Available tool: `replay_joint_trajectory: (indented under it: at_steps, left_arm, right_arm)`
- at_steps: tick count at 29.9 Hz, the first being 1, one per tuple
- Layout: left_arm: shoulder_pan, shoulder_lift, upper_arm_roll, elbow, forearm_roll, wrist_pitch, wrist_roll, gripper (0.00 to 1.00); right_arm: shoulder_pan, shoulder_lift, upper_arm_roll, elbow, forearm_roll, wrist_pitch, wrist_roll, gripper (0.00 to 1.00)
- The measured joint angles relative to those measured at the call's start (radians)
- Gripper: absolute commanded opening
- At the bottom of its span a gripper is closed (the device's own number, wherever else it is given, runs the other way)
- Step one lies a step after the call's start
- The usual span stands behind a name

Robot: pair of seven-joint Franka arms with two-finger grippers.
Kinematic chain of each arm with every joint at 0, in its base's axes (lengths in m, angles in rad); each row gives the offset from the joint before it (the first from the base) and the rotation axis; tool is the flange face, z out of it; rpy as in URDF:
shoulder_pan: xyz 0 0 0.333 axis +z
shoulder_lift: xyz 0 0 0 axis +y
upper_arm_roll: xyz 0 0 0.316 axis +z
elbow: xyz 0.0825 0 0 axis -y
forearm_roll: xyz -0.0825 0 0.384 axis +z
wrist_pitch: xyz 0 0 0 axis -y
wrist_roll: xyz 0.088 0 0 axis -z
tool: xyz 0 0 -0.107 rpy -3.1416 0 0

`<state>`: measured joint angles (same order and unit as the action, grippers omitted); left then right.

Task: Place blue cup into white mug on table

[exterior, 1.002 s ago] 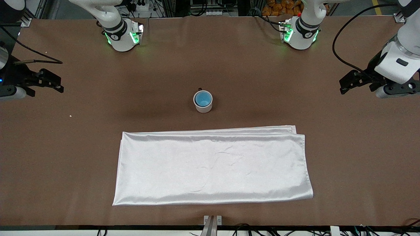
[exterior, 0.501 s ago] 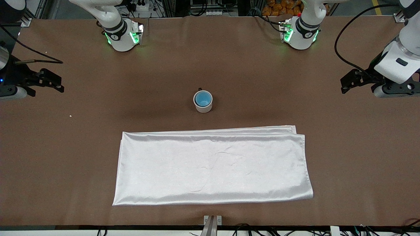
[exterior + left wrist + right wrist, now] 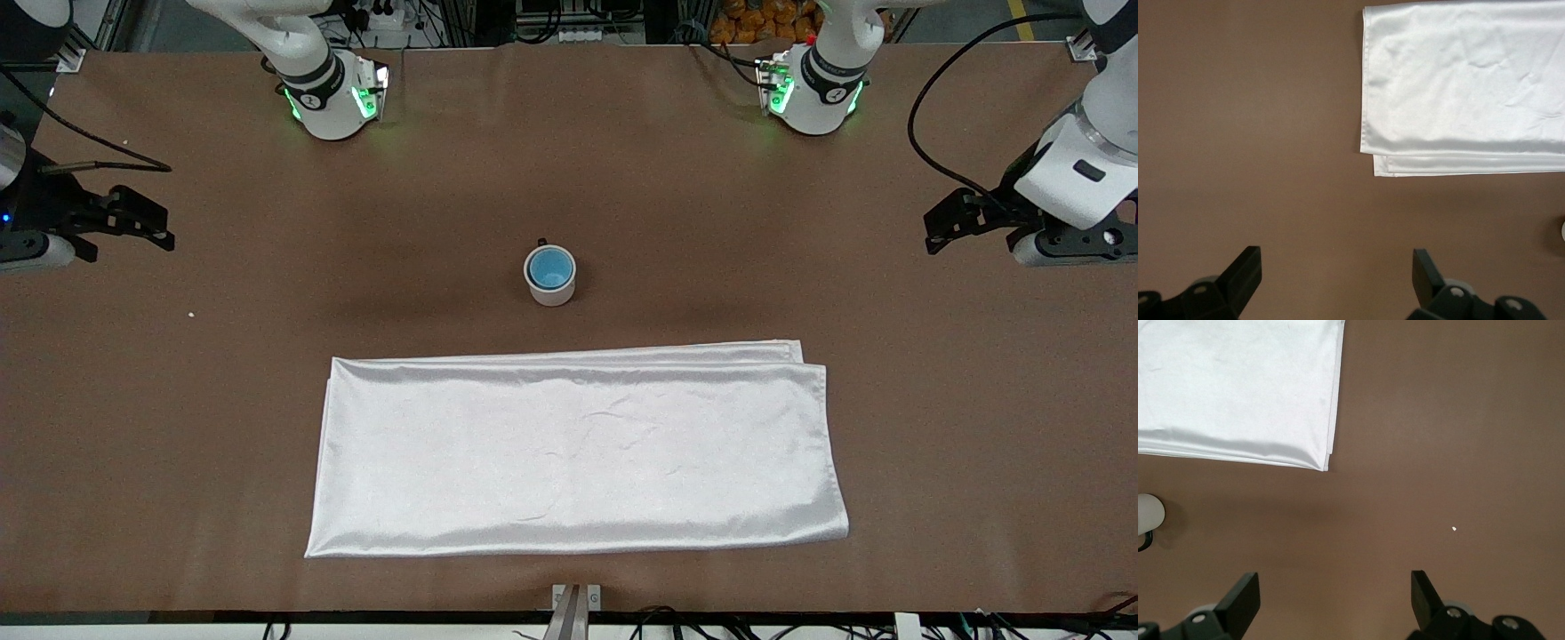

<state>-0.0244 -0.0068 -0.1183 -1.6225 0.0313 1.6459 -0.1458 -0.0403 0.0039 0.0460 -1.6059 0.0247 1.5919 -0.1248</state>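
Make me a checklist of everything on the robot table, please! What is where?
Surface: brown table, flat.
Job's things: blue cup sits inside the white mug, mid-table, farther from the front camera than the cloth.
Clutter: folded shiny white cloth; a tiny pale crumb toward the right arm's end.
Grippers: left gripper open, empty, over the left arm's end; right gripper open, empty, over the right arm's end.
Cables: black cable looping to the left arm.
Surroundings: wires along the table's edges.

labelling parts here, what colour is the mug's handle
Black; the white mug's small handle shows best in the front view.
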Motion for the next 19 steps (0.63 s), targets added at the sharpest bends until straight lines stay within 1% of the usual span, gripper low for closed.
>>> replay_joint_trajectory:
  at_steps: [19]
  left_arm:
    - [-0.001,0.000,-0.006,-0.001,-0.008,-0.004,0.000,1.00]
  right_arm:
    - [0.000,0.000,0.000,0.000,0.000,0.000,0.000,1.00]
